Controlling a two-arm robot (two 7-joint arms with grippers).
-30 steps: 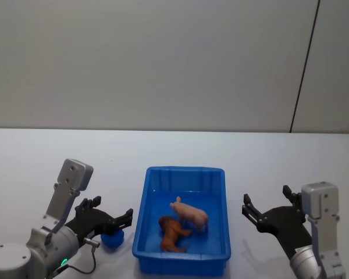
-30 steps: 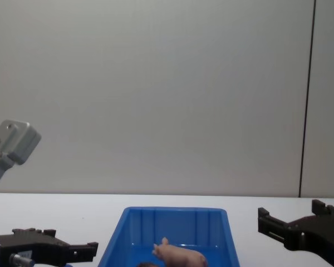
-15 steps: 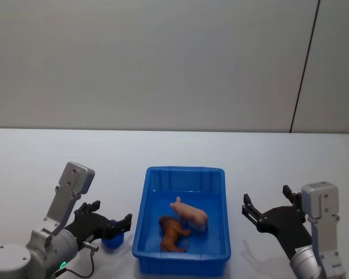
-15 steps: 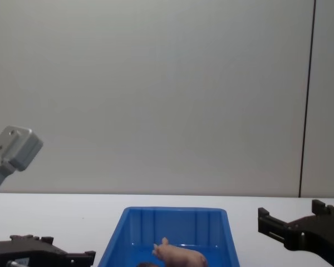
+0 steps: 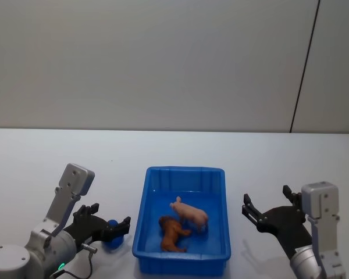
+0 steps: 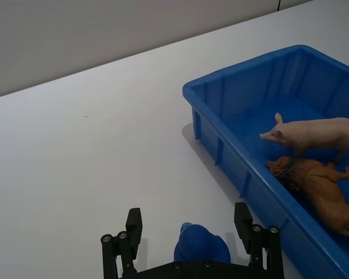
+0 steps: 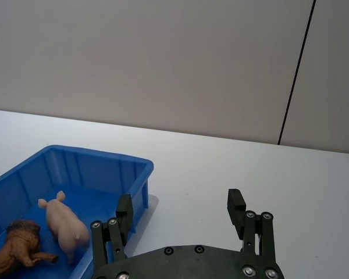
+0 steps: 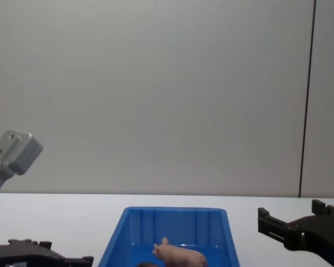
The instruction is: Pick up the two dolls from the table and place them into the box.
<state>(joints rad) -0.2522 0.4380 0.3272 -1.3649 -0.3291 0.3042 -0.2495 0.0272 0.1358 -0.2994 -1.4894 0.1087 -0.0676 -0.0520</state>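
Both dolls, the brown lion (image 5: 172, 233) and the pink pig (image 5: 190, 213), already lie inside the blue box (image 5: 185, 172) on the worktop (image 5: 58, 157), so the task looks finished, with the left gripper (image 6: 189, 241) and right gripper (image 7: 180, 224) beside it, jaws apart, seemingly empty.

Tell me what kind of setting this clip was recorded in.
Probably a lab or test bench, not a home: a bare white table against a plain grey wall, set with just a small blue object and a blue box holding two toy dolls, the pig and the lion.
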